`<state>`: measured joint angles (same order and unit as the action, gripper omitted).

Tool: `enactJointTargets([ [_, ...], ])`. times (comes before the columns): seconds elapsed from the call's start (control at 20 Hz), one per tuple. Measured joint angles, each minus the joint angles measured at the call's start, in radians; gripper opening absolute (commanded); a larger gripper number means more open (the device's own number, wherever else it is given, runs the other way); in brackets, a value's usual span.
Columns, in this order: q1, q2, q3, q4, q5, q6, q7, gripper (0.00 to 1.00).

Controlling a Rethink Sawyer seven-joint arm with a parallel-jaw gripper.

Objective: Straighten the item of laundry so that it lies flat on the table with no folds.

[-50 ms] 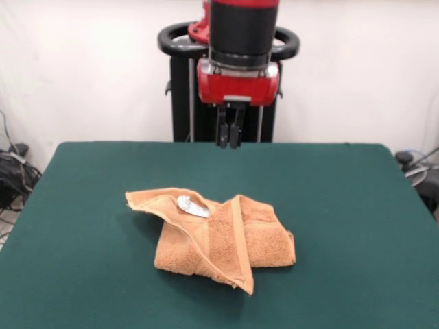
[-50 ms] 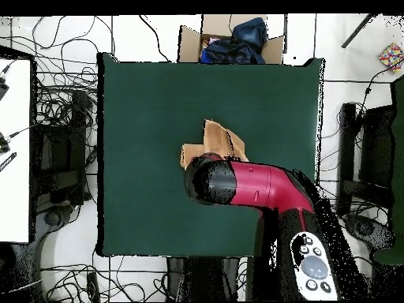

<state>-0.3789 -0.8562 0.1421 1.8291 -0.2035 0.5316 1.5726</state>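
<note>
Item one, the desk: a broad dark green top, bare along its left side, which leaves me plenty of room to spread cloth that way.

Item two, the towel: an orange-tan terry piece lying bunched near the desk's middle, a little toward the near edge in the front view. It is far from flat. A left flap is turned up and over, so the small white label faces upward near its fold. To the right of the label, a border band runs diagonally across the heap, with a pointed corner sticking out at the near side. I judge at least two layers are stacked there, so the task is hardly begun.

Item three, the gripper: hanging from the red wrist above the far part of the desk, well clear of the cloth and holding nothing. Its jaws stand narrow, nearly together. In the overhead view the arm covers much of the towel, so I read the folds from the front.

Suggested next pick, in my judgement: the near pointed corner.
</note>
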Motion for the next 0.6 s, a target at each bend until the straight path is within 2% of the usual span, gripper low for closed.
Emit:
enactJointTargets([
  [0.6, -0.005, 0.152, 0.0, -0.003, -0.029, -0.145, 0.0, 0.0],
])
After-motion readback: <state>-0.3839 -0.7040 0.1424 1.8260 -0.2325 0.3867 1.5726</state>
